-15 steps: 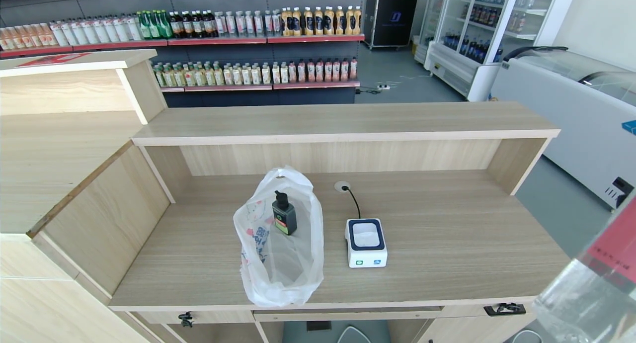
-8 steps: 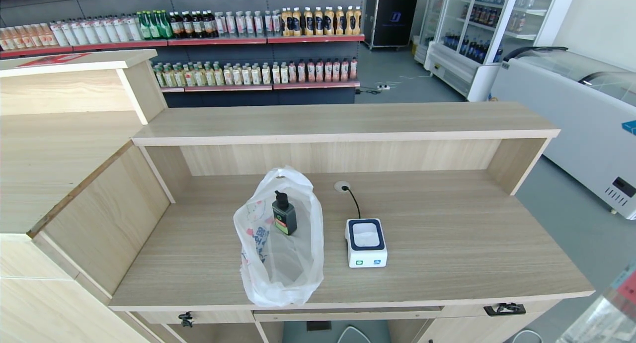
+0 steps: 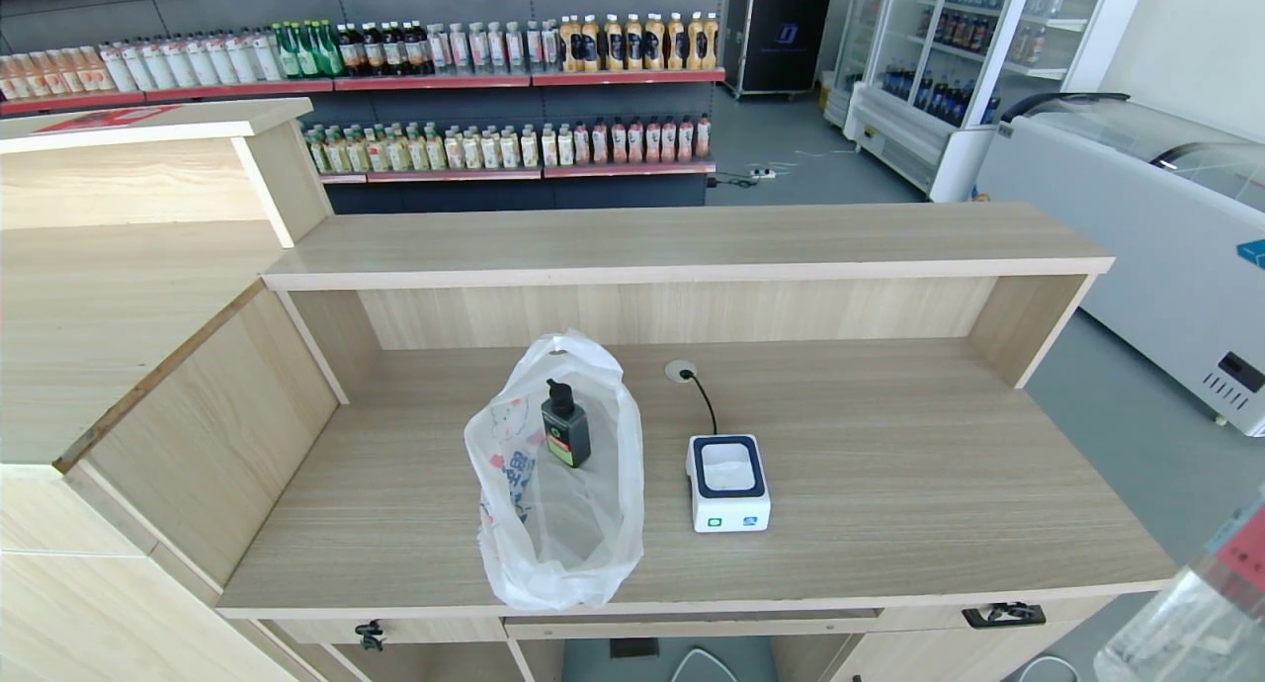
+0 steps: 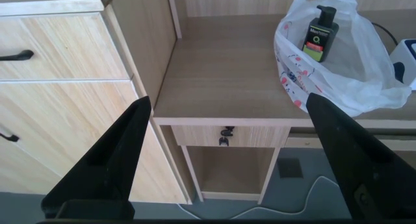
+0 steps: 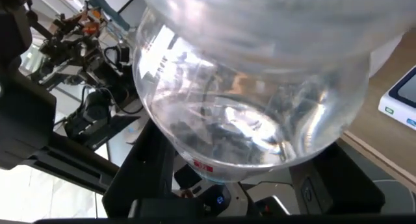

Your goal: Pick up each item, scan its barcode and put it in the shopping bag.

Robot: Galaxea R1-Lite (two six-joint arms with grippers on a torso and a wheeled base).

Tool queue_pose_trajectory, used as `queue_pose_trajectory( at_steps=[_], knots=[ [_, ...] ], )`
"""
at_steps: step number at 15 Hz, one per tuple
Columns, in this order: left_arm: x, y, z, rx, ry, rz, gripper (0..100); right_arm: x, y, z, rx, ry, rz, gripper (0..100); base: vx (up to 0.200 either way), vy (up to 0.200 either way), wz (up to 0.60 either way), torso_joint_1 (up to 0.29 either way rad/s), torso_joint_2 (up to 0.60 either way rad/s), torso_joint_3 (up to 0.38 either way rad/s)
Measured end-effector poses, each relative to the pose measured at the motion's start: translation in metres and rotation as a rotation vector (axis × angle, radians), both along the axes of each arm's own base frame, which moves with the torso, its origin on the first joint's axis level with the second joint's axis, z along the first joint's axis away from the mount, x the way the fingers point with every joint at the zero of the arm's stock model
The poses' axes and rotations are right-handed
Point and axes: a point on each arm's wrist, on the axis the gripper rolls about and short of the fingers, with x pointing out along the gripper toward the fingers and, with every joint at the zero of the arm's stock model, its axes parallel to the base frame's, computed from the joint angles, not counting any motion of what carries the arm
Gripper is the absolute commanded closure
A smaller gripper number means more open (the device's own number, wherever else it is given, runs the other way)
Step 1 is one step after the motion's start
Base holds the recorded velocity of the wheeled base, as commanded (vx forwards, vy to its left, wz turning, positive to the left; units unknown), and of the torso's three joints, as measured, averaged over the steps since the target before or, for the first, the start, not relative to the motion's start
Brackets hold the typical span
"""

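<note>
Across the counter (image 3: 889, 465) sits the shopping bag (image 3: 553, 544), mouth open. My right gripper (image 5: 240, 182) is clamped on a clear bottle (image 3: 1186, 623), held high off the counter's right front corner. I'd carry it over the scanner (image 3: 728, 482) just beside the bag and turn it slowly, label toward the window. Its barcode I can't find, since the head view cuts the bottle off. A dark pump bottle (image 3: 565, 430) stands in the bag. The left gripper (image 4: 227, 100) hangs with fingers apart, higher than the counter's left front.
</note>
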Motion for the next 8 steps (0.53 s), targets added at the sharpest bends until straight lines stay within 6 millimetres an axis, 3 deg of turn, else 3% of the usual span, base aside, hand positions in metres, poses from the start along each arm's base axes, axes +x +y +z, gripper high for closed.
queue_pose_trajectory(
  at_steps=[4, 8],
  knots=[
    [0.000, 0.000, 0.000, 0.000, 0.000, 0.000, 0, 0.026, -0.004, -0.010, -0.170, -0.136, -0.268, 100, 0.000, 0.000, 0.00, 0.000, 0.00, 0.000],
    [0.000, 0.000, 0.000, 0.000, 0.000, 0.000, 0, 0.071, -0.025, -0.034, -0.265, -0.172, -0.572, 100, 0.000, 0.000, 0.00, 0.000, 0.00, 0.000]
  ],
)
